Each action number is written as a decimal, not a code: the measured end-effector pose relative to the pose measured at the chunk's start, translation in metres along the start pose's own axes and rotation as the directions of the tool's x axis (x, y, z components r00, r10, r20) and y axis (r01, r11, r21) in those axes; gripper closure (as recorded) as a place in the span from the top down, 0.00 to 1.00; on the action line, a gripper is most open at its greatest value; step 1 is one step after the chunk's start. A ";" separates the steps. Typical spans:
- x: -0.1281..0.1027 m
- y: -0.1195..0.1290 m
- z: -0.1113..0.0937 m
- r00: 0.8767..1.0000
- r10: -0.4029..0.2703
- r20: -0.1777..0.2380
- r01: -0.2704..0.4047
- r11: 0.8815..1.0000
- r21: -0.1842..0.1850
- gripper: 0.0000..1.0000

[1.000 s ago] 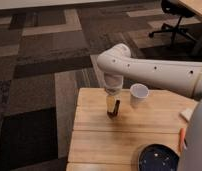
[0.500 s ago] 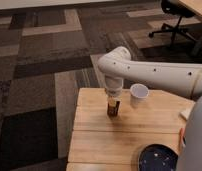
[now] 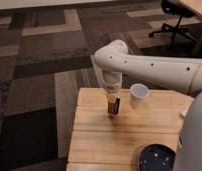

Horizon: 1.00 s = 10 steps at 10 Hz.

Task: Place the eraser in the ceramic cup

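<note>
The small dark shape with an orange-tan patch is my gripper's fingers. The eraser is held between their tips over the wooden table [image 3: 94, 127], left of the middle near the far edge. My gripper [image 3: 113, 97] points straight down and its fingers are closed on the eraser. The white ceramic cup [image 3: 138, 95] stands upright on the table just right of the eraser, about one cup's width away. The white arm reaches in from the right and passes above and behind the cup.
A dark blue speckled plate [image 3: 155, 157] lies at the table's front right. The robot's grey body [image 3: 194, 140] fills the right edge. Patterned carpet surrounds the table, and an office chair [image 3: 176, 20] stands far back at the right.
The arm has shifted only slightly. The gripper has closed on the eraser at the same spot and the cup has not moved.
</note>
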 end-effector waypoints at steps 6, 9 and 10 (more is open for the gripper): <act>0.035 -0.061 -0.093 0.990 0.021 -0.140 0.001 0.987 0.160 0.00; 0.060 -0.078 -0.113 0.984 0.098 -0.150 -0.063 0.972 0.227 0.00; 0.069 -0.079 -0.115 0.981 0.127 -0.147 -0.089 0.967 0.237 0.00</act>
